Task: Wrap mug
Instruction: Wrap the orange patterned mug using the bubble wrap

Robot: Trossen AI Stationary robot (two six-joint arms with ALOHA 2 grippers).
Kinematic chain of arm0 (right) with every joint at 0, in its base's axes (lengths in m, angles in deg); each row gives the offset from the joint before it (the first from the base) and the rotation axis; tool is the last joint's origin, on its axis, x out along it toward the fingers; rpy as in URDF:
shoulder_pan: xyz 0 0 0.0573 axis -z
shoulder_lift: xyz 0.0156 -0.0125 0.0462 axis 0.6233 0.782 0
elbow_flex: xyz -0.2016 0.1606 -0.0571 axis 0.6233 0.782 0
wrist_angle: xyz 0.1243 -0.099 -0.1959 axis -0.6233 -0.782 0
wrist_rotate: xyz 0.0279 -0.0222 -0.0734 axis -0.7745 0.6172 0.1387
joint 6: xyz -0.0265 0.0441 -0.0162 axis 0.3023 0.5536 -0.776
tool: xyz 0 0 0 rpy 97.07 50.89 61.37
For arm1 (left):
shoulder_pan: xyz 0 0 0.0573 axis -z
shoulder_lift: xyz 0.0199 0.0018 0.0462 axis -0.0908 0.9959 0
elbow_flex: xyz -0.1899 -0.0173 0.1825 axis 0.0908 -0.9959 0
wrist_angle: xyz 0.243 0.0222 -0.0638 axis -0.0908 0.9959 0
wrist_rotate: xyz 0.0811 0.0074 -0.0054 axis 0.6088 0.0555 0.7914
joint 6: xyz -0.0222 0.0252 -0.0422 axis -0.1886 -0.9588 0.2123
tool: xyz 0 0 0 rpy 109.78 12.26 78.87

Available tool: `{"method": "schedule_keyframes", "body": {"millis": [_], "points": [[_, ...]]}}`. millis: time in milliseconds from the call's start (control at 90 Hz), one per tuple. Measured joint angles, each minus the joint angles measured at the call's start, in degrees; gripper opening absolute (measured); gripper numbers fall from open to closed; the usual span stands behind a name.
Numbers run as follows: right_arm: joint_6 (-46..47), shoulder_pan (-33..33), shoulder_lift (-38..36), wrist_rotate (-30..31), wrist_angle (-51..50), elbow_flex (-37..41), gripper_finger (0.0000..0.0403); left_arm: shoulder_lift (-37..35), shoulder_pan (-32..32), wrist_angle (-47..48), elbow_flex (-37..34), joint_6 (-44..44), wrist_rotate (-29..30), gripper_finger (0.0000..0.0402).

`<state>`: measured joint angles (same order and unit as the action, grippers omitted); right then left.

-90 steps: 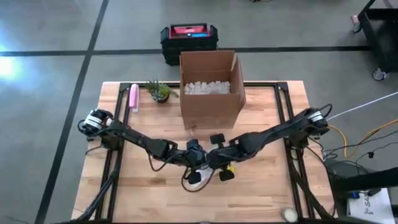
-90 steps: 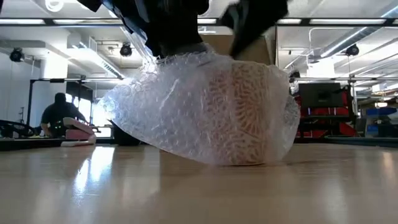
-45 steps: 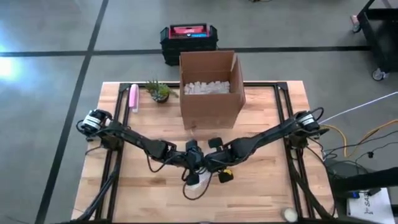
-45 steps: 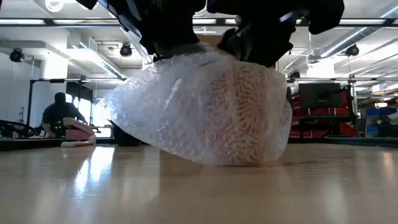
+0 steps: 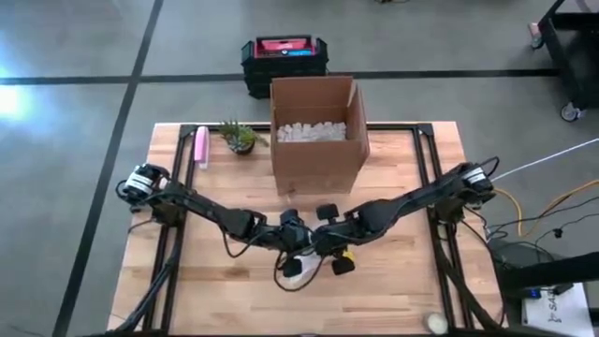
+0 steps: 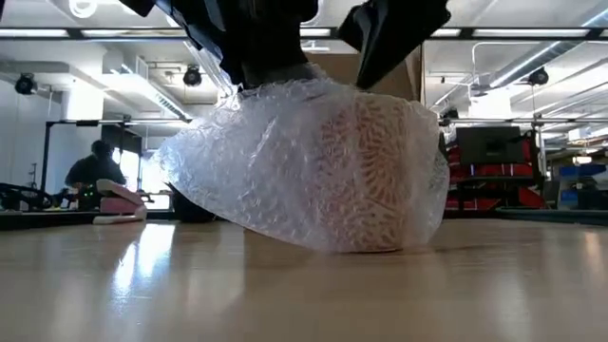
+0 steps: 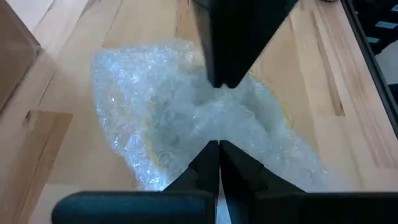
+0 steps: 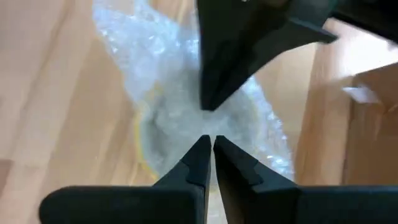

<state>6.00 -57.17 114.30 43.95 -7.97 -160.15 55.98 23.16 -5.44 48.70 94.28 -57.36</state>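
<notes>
1. The left gripper (image 7: 217, 144) is seen pinched right down, fingers together with no gap, and the top of the bubble wrap (image 7: 186, 124) looks to be caught between the tips. It's parked over the middle of the table (image 5: 393, 290), directly on top of the bundle.
2. The right gripper (image 8: 208, 138) is also closed up tight, fingertips meeting just above the crumpled plastic. Whether any wrap is actually nipped between them can't be told; it's touching or very nearly touching.
3. The two grippers are met nose to nose over the same bundle, the left gripper (image 5: 292, 232) just beside the right gripper (image 5: 323, 236) in the high view.
4. The mug (image 6: 375, 176) sits under both claws, on the wood, swaddled in clear bubble wrap (image 6: 285, 161). A pale body with a fine orange, coral-like branching pattern is made out through the plastic.
5. The wrap is bumpy, glossy and bunched up at the top, with a loose flap flared out to one side.
6. Yellow is glimpsed under the wrap in both wrist views, but what it belongs to can't be worked out.
7. The mug's handle and rim are hidden by wrap and arms.
8. Beyond the claws an open cardboard box (image 5: 318, 136) with white filler inside is seen.
</notes>
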Motion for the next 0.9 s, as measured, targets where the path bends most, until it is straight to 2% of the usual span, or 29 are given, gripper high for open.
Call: {"method": "schedule_keyframes", "body": {"millis": [289, 444, 556, 700, 833, 900], "points": [[-0.09, -0.01, 8.33, 0.17, 0.36, 0.11, 0.0008, -3.2, 0.38, 3.24, -0.16, 1.73, -1.69, 0.0], [0.25, 0.02, 8.98, 0.14, 0.54, 0.17, 0.0008, -8.84, 1.19, 7.85, -0.09, 4.89, -3.6, 0.0], [0.61, 0.13, 8.07, 0.07, 0.62, 0.26, 0.0008, -10.24, 2.14, 8.85, -0.09, 4.72, -4.36, 0.0], [0.65, 0.13, 6.83, 0.22, 1.43, 0.5, 0.0008, -7.92, 2.26, 6.21, -0.03, 3.87, -4.09, 0.0], [0.69, 0.12, 6.38, 0.2, 1.84, 0.57, 0.0008, -2.83, 0.88, 2.33, -0.13, 1.77, 1.14, 0.0], [0.68, 0.08, 6.29, 0.1, 1.79, 0.55, 0.0008, -1.2, 0.02, 1.28, 0.02, 1.99, -0.33, 0.0]]}}
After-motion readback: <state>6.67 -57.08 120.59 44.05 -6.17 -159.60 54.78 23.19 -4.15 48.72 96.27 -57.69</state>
